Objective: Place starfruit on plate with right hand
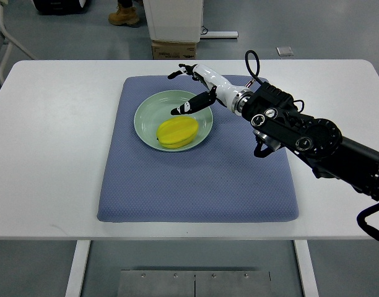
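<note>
A yellow starfruit (177,132) lies on the pale green plate (147,112), toward its front right. The plate sits on the blue mat (196,179). My right hand (191,86) hovers over the plate's far right rim, just behind the fruit, with its fingers spread and holding nothing. Its black arm comes in from the right edge. The thumb tip (179,110) points down toward the plate and is clear of the fruit. The left arm does not show.
The white table (53,154) carries the mat. Beyond its far edge stand a cardboard box (174,49) and a white cabinet base (174,18). A person's boot (124,15) shows on the floor at the top.
</note>
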